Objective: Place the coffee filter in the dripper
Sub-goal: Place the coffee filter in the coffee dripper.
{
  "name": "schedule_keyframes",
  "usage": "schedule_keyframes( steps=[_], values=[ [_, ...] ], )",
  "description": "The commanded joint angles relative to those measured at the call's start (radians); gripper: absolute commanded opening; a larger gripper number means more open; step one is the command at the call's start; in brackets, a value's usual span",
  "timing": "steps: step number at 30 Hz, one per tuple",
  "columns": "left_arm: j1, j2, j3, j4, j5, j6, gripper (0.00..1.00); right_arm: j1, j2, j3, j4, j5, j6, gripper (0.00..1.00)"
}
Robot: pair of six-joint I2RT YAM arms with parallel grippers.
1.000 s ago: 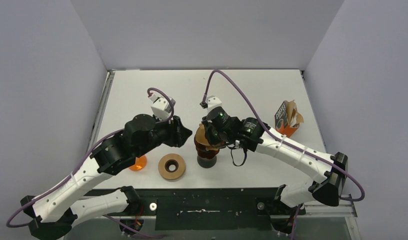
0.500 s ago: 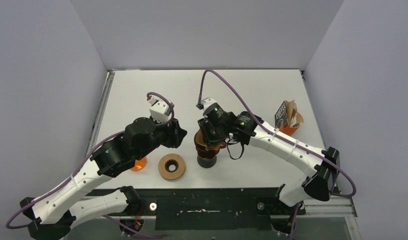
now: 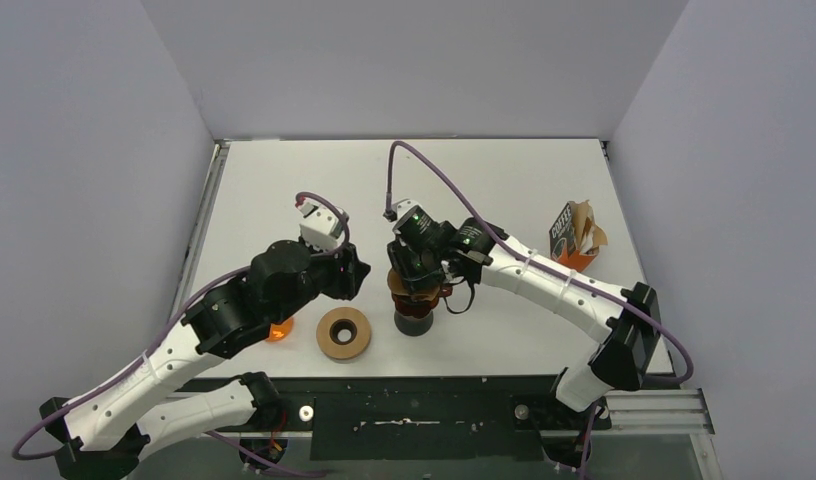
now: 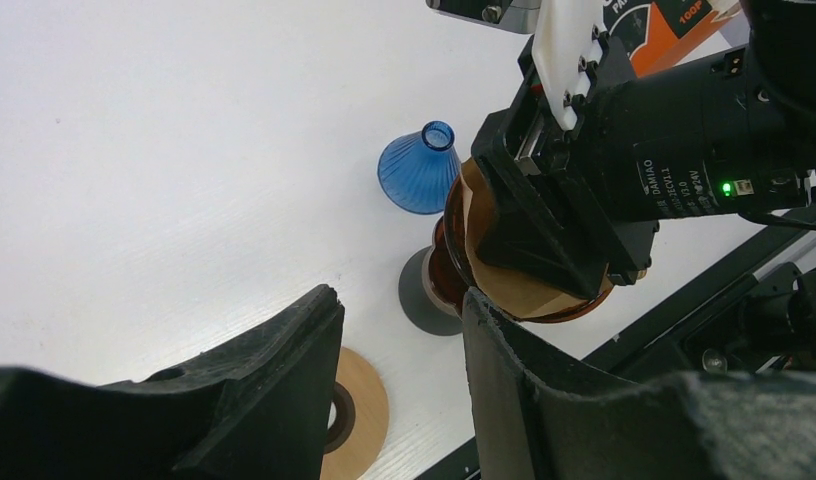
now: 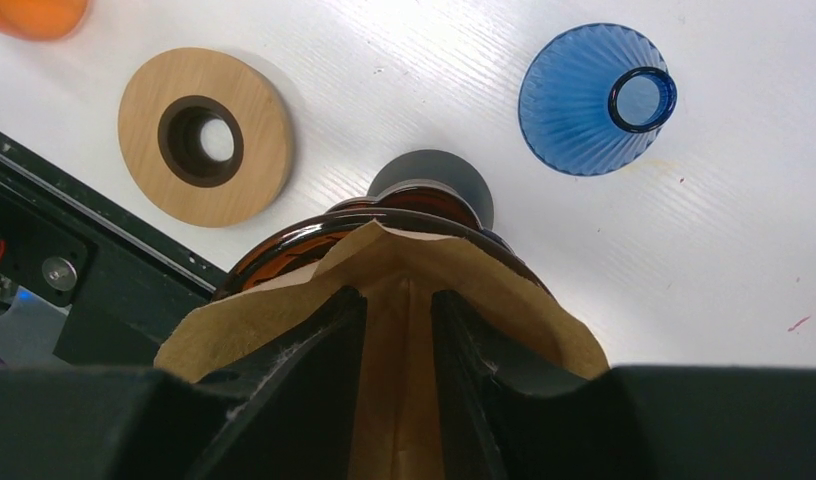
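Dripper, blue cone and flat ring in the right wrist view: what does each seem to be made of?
Dripper: dark amber, glossy and see-through at the rim, so glass or clear plastic. Blue cone: translucent, ribbed, shiny; likewise glass or plastic. Flat ring: matte, pale, faint grain, probably wood.

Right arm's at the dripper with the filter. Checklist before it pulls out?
1. Coffee filter in brown dripper: ok.
2. Right gripper jaws parted: ok.
3. Its fingers free of the paper: cannot tell, they sit inside the cone.
4. Dripper upright on grey base: ok.
5. Left gripper open, empty, beside the dripper: ok.
6. Blue dripper apart from the base: ok.
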Motion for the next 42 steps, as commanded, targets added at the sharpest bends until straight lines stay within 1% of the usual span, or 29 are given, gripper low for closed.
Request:
schedule_keyframes(
  steps=[1,10,19,23,28,42],
  values=[
    [-0.003,-0.016,-0.004,0.064,-0.01,0.03,0.45,0.017,0.015,0.044,-0.034,0.042,0.0,0.32],
    [-0.003,-0.039,-0.045,0.106,-0.013,0.031,0.45,0.024,0.029,0.016,-0.024,0.057,0.0,0.32],
    [-0.003,-0.033,-0.053,0.114,-0.008,0.031,0.45,0.024,0.031,0.016,-0.016,0.06,0.001,0.23],
    [-0.003,-0.034,-0.055,0.115,-0.008,0.031,0.45,0.025,0.031,0.015,-0.014,0.057,-0.001,0.15],
    [-0.003,-0.032,-0.054,0.112,-0.005,0.03,0.45,0.026,0.032,0.018,-0.013,0.056,-0.001,0.0],
    [-0.003,-0.025,-0.05,0.105,-0.002,0.031,0.45,0.031,0.015,0.078,-0.052,0.103,0.001,0.0]
  ],
)
